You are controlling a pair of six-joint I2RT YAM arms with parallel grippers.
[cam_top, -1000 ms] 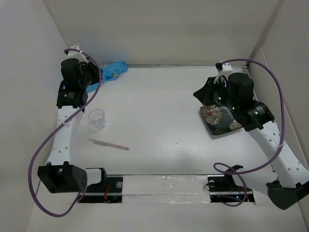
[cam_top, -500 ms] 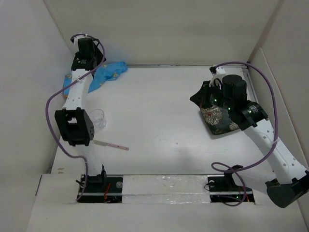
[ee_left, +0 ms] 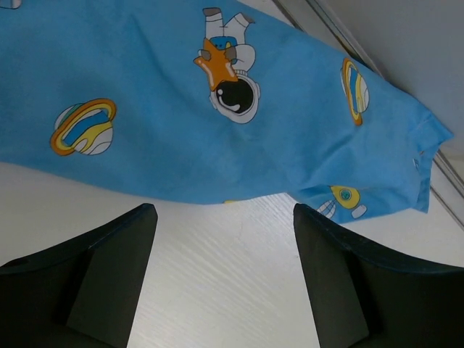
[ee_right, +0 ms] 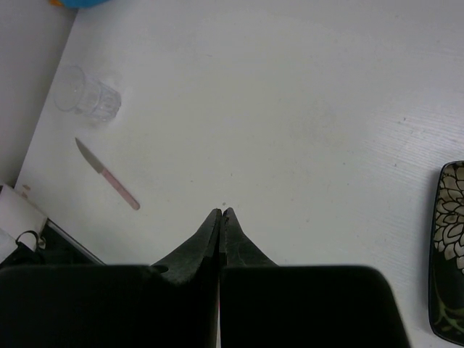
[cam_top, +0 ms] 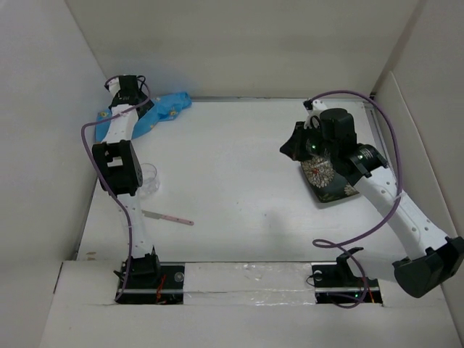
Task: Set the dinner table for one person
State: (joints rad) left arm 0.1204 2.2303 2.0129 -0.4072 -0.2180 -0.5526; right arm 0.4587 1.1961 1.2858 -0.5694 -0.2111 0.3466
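Note:
The dinner table (cam_top: 232, 167) is a wide white tabletop. A crumpled blue placemat (cam_top: 161, 110) with space cartoons lies in its far left corner. My left gripper (cam_top: 129, 93) hovers there, open. In the left wrist view its empty gripper (ee_left: 223, 217) is over bare table just short of the placemat (ee_left: 217, 109). A clear glass (cam_top: 147, 177) stands at the left and a pink-handled knife (cam_top: 163, 216) lies in front of it. A dark floral plate (cam_top: 330, 180) rests at the right. My right gripper (cam_top: 290, 148) hangs shut and empty above the table, left of the plate.
White walls enclose the table on the left, back and right. The right wrist view shows the shut gripper (ee_right: 221, 212) high over the table (ee_right: 290, 87), with the glass (ee_right: 87, 94), the knife (ee_right: 107, 174) and the plate's edge (ee_right: 451, 246).
The left arm has stretched out to the far left corner above the placemat and its gripper has opened wide. The right arm has drifted slightly left and stays shut.

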